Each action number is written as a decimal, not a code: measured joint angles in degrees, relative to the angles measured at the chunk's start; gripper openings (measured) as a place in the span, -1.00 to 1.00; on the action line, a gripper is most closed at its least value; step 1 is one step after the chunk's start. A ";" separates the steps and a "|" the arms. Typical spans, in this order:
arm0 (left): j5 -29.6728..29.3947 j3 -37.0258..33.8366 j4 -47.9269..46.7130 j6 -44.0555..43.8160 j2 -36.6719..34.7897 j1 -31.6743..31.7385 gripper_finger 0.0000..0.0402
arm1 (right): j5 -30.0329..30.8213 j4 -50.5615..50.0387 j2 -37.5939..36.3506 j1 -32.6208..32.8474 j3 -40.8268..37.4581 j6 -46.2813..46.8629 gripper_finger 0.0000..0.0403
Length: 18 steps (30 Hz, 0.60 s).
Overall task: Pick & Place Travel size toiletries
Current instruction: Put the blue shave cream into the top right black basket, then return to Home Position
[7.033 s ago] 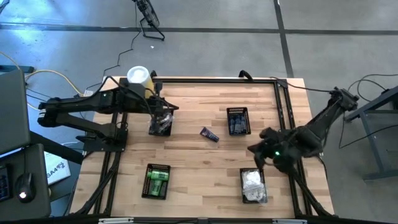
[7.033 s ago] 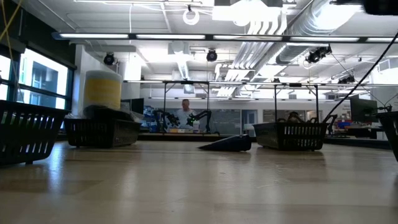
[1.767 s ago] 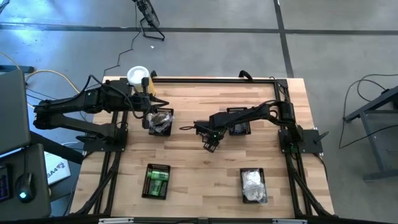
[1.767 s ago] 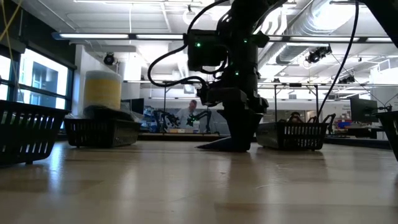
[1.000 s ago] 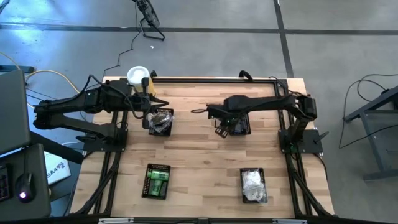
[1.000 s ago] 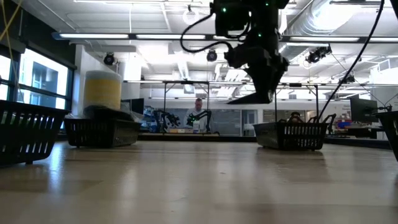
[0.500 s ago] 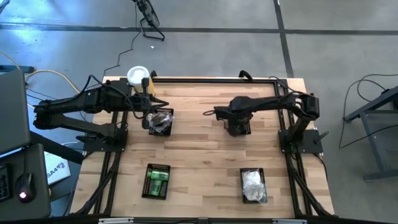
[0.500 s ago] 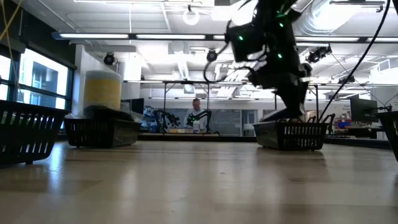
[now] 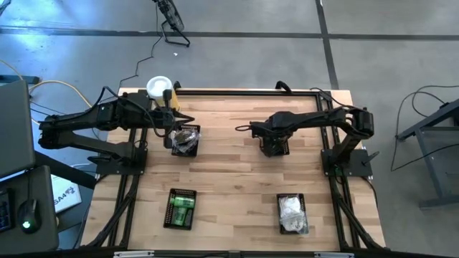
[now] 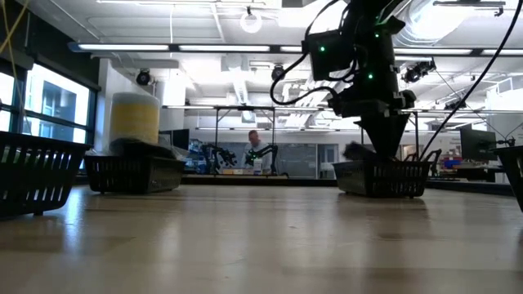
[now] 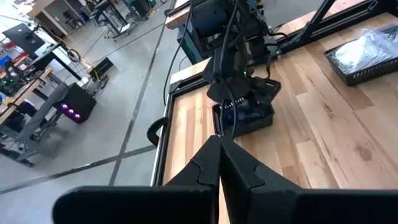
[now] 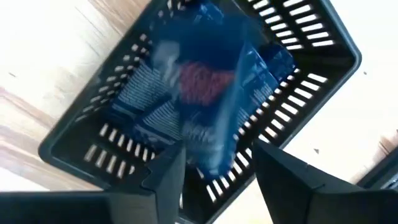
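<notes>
right arm releasing a dark blue tube into the far right basket

the wooden table (image 9: pixel 229 179) carries four black mesh baskets, one per kind of item, so each toiletry has its own sorting place. the right arm reaches across the table so that the right gripper (image 9: pixel 273 145) sits directly over the far right basket (image 9: pixel 275 140), which holds dark blue tubes. in the right wrist view the fingers stand apart, and a dark blue tube (image 12: pixel 224 124) lies between them over the tubes already in the basket; it appears released or nearly so, though contact cannot be told. the low position likely keeps the drop short and inside the walls.

the left arm waits at the far left basket (image 9: pixel 185 140), beside the yellow canister (image 9: pixel 159 89). the left gripper (image 11: pixel 219 163) has its fingers pressed together and carries nothing.
</notes>
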 joint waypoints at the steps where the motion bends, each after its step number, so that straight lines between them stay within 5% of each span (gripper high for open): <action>1: 0.00 0.00 0.00 -0.02 0.00 0.00 -1.00 | 0.01 -0.09 0.00 0.02 -0.01 -0.14 -0.10; 8: 0.00 0.00 0.01 -0.02 0.00 0.00 -1.00 | 1.46 -2.03 -1.51 0.02 0.03 -1.29 -0.09; 18: 0.02 0.00 0.13 -0.02 0.61 0.00 -1.00 | 2.08 5.65 -16.19 4.08 0.10 -0.37 -0.75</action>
